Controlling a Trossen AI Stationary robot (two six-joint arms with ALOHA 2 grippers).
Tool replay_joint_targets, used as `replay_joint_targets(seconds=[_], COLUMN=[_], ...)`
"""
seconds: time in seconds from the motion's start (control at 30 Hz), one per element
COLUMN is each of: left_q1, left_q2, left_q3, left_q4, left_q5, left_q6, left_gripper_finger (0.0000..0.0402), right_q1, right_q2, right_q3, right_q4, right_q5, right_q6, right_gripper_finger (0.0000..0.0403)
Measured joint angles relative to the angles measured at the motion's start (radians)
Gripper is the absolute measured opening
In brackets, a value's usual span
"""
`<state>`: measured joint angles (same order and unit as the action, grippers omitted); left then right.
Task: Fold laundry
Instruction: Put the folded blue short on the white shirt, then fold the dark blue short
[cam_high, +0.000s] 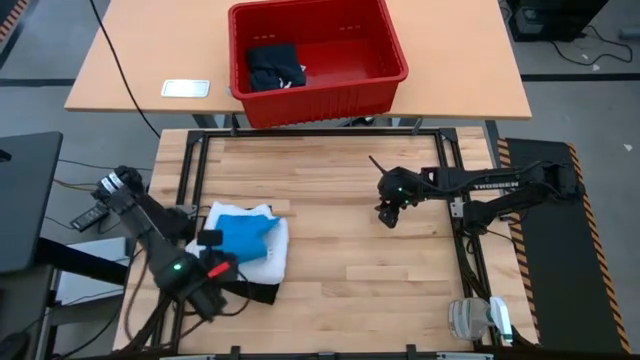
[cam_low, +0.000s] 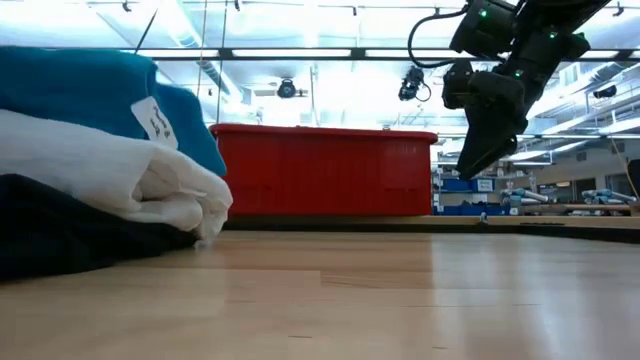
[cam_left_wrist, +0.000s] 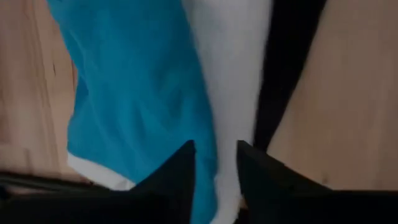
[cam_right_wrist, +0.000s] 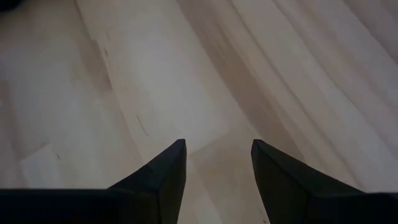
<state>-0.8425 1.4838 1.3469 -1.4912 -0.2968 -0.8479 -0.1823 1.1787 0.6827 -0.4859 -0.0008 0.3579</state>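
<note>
The laundry lies stacked on the table's left part: a bright blue piece (cam_high: 243, 235) on top of a folded white garment (cam_high: 272, 255), with a black garment (cam_high: 262, 292) underneath, its edge showing on the near side. In the low view the blue piece (cam_low: 90, 90), the white garment (cam_low: 110, 170) and the black garment (cam_low: 70, 235) rest in layers on the wood. My left gripper (cam_high: 215, 255) is open over the stack's near-left side; its fingertips (cam_left_wrist: 214, 155) stand over the line between blue and white. My right gripper (cam_high: 388, 215) is open and hangs above bare wood right of centre, pointing down (cam_low: 480, 150). My left gripper comes at the stack from above, one finger (cam_left_wrist: 180, 168) over the blue piece and the other finger (cam_left_wrist: 249, 165) over the white garment (cam_left_wrist: 230, 74). Whether the fingers touch the cloth, I cannot tell.
A red plastic basket (cam_high: 385, 75) stands on the far table with a dark garment (cam_high: 275, 65) inside. A flat white object (cam_high: 185, 88) lies left of it. A grey-white device (cam_high: 478, 318) sits at the table's near right corner. Bare wood lies between the stack and my right gripper.
</note>
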Motion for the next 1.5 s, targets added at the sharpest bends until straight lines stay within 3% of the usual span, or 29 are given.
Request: replay_joint_targets(seconds=[0.23, 0.33, 0.4, 0.53, 0.73, 0.83, 0.97, 1.1, 1.3, 1.5], left_q1=[-0.004, 0.005, 0.028, 0.127, 0.321, 0.375, 0.383, 0.326, 0.302, 0.415], left_q2=[-0.001, -0.001, -0.003, -0.022, -0.075, -0.077, -0.075, -0.075, -0.079, -0.079], left_q3=[0.062, 0.062, 0.067, 0.102, 0.072, -0.002, -0.168, -0.271, -0.197, 0.004], left_q4=[-0.025, -0.030, -0.055, -0.074, 0.011, 0.154, 0.455, 0.675, 0.545, 0.318], left_q5=[-0.023, -0.034, -0.105, -0.223, -0.234, -0.227, -0.084, 0.041, 0.027, -0.112], left_q6=[-0.087, -0.126, -0.158, -0.214, -0.291, -0.261, -0.245, -0.392, -0.470, -0.347], left_gripper_finger=[0.0220, 0.0243, 0.0247, 0.0240, 0.0196, 0.0173, 0.0157, 0.0155, 0.0155, 0.0155], right_q1=[-0.061, -0.074, -0.077, -0.077, -0.077, -0.077, -0.077, -0.075, -0.081, -0.121], right_q2=[0.000, 0.000, 0.000, 0.000, 0.000, 0.000, 0.000, 0.000, 0.000, -0.002], right_q3=[0.000, 0.000, 0.000, 0.000, 0.000, 0.000, 0.000, 0.000, 0.000, 0.006], right_q4=[0.073, 0.101, 0.103, 0.102, 0.104, 0.104, 0.096, 0.073, 0.096, 0.305], right_q5=[-0.130, -0.175, -0.184, -0.186, -0.189, -0.188, -0.189, -0.226, -0.264, -0.359], right_q6=[-0.023, -0.022, -0.021, 0.006, 0.032, 0.031, 0.027, 0.031, -0.005, -0.014], right_gripper_finger=[0.0188, 0.0188, 0.0187, 0.0186, 0.0185, 0.0185, 0.0185, 0.0185, 0.0185, 0.0185])
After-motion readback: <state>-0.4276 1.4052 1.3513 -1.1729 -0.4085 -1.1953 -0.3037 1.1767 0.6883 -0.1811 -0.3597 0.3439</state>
